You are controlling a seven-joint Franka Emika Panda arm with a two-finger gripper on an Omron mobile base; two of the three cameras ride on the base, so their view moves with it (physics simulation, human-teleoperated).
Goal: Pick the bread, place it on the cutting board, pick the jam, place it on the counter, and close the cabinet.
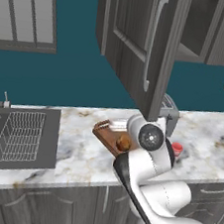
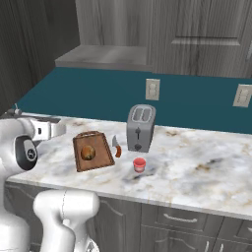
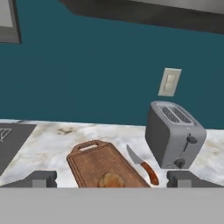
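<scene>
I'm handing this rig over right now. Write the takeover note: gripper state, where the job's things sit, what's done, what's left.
Gripper: open, holding nothing, raised above the near end of the cutting board.
Bread: on the cutting board, done.
Jam: standing on the counter in front of the toaster, done.
A knife lies between board and toaster.
Cabinet: its door swung out open over the counter, not yet closed.
Left: push the cabinet door shut.
</scene>
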